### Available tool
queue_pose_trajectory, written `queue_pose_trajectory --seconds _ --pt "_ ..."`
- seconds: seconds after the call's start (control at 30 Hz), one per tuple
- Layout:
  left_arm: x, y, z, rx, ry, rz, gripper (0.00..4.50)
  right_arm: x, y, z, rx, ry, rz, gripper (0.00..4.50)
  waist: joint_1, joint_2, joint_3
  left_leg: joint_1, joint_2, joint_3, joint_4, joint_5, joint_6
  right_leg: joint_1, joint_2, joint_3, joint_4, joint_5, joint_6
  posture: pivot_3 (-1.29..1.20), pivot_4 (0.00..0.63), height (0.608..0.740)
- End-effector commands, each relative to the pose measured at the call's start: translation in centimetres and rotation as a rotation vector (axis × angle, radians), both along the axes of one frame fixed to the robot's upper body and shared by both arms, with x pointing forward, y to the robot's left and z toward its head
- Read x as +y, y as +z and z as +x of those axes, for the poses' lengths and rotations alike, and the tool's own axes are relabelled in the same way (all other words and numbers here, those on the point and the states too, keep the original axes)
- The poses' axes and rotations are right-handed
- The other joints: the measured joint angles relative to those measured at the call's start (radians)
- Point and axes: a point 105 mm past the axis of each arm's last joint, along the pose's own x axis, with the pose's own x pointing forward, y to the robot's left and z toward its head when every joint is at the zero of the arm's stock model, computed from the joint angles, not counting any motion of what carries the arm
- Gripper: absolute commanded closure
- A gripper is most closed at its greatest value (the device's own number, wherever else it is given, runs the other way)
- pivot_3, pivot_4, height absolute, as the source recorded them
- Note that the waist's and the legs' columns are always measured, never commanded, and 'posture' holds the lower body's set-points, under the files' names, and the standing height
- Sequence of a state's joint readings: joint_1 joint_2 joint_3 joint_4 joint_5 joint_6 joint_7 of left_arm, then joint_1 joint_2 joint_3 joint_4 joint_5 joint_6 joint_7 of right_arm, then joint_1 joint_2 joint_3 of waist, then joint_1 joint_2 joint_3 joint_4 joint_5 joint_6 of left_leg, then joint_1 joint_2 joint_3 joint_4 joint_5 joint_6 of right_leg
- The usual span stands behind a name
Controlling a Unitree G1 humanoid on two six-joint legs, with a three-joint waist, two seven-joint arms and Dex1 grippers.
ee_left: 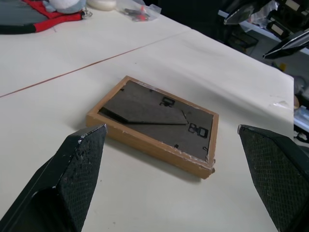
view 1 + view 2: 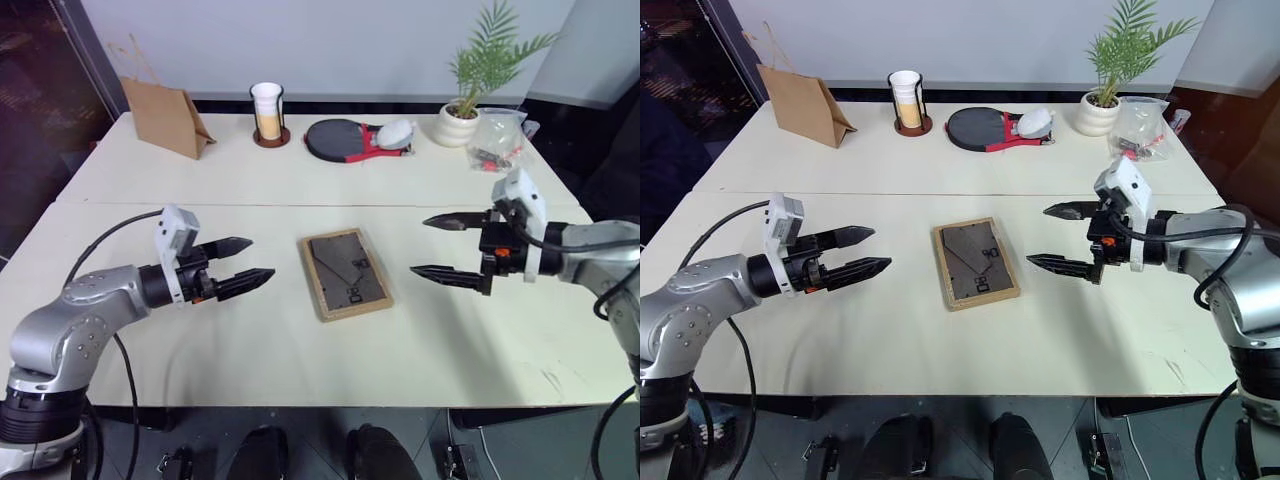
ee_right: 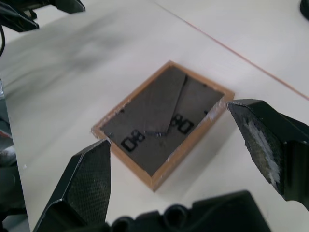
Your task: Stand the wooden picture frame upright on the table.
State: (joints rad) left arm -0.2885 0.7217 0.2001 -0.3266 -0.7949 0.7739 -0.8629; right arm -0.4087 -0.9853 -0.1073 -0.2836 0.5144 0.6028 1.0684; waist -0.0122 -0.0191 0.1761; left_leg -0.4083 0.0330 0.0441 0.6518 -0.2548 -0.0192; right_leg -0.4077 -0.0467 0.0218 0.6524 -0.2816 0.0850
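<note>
Approach step, nothing gripped. Wooden picture frame (image 2: 345, 272) lies face-down mid-desk (image 2: 300, 180), dark back up, stand folded flat. My left tool (image 2: 238, 264) at frame's 9 o'clock, right tool (image 2: 447, 247) at 3 o'clock; both spread wide, empty, clear of frame. Next, I judge: pinch an edge, tip up, swing stand out.

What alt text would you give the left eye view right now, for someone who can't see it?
A wooden picture frame lies flat, dark back up, on the cream table, between the open left gripper and open right gripper, neither touching it. Along the far edge sit a paper bag, a cup, a paddle and a potted plant.
</note>
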Motion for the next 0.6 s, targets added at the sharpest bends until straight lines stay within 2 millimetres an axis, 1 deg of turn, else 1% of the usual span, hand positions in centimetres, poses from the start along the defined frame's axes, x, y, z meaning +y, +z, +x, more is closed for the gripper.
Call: queue_pose_trajectory --seconds 0.03,0.13,0.23,0.33,0.43,0.53,0.6 --pt "-0.6 0.4 -0.1 -0.030 -0.031 0.007 0.00 -0.5 0.6 -0.3 -0.039 -0.010 -0.023 0.07 0.000 0.000 0.000 0.000 0.000 0.000 0.000 0.000 0.000 0.000 0.000 0.000 0.000 0.000 0.000 0.00 0.150 0.740" --pt "-1.5 0.1 -0.5 -0.024 -0.067 0.020 0.00 -0.7 0.5 -0.4 -0.027 -0.025 -0.009 0.07 0.000 0.000 0.000 0.000 0.000 0.000 0.000 0.000 0.000 0.000 0.000 0.000 0.000 0.000 0.000 0.00 0.150 0.740" --pt "-1.5 0.4 -0.3 -0.014 -0.076 0.001 0.00 -0.6 0.1 -0.5 -0.011 -0.026 -0.006 0.07 -0.002 0.000 0.000 0.000 0.000 0.000 0.000 0.000 0.000 0.000 0.000 0.000 0.000 0.000 0.000 0.00 0.150 0.740" --pt "-1.4 0.2 -0.4 -0.006 -0.078 0.016 0.00 -0.6 -0.5 -0.7 0.003 -0.026 -0.022 0.07 -0.001 0.000 0.000 0.000 0.000 0.000 0.000 0.000 0.000 0.000 0.001 0.000 0.001 0.000 0.000 0.00 0.150 0.740" --pt "-1.0 -0.1 -0.2 -0.009 -0.070 0.031 0.00 -0.3 -0.7 -0.7 0.001 -0.025 -0.012 0.07 -0.001 0.000 0.000 0.000 0.000 0.000 0.000 0.000 0.000 0.000 0.001 0.000 0.000 0.000 0.000 0.00 0.150 0.740" --pt "-1.1 0.1 0.2 -0.022 -0.056 0.033 0.00 -0.3 -0.5 -0.4 -0.003 -0.036 -0.003 0.07 -0.001 0.000 0.000 0.000 0.000 0.000 0.000 0.000 0.000 0.000 0.001 0.000 0.001 0.000 0.000 0.00 0.150 0.740" --pt "-1.1 -0.2 0.0 -0.019 -0.060 0.039 0.00 -0.1 -0.6 -0.5 -0.004 -0.033 -0.007 0.07 0.000 0.000 0.000 0.000 0.000 0.000 0.001 0.000 0.000 0.000 0.000 0.000 0.001 0.000 0.000 0.00 0.150 0.740"
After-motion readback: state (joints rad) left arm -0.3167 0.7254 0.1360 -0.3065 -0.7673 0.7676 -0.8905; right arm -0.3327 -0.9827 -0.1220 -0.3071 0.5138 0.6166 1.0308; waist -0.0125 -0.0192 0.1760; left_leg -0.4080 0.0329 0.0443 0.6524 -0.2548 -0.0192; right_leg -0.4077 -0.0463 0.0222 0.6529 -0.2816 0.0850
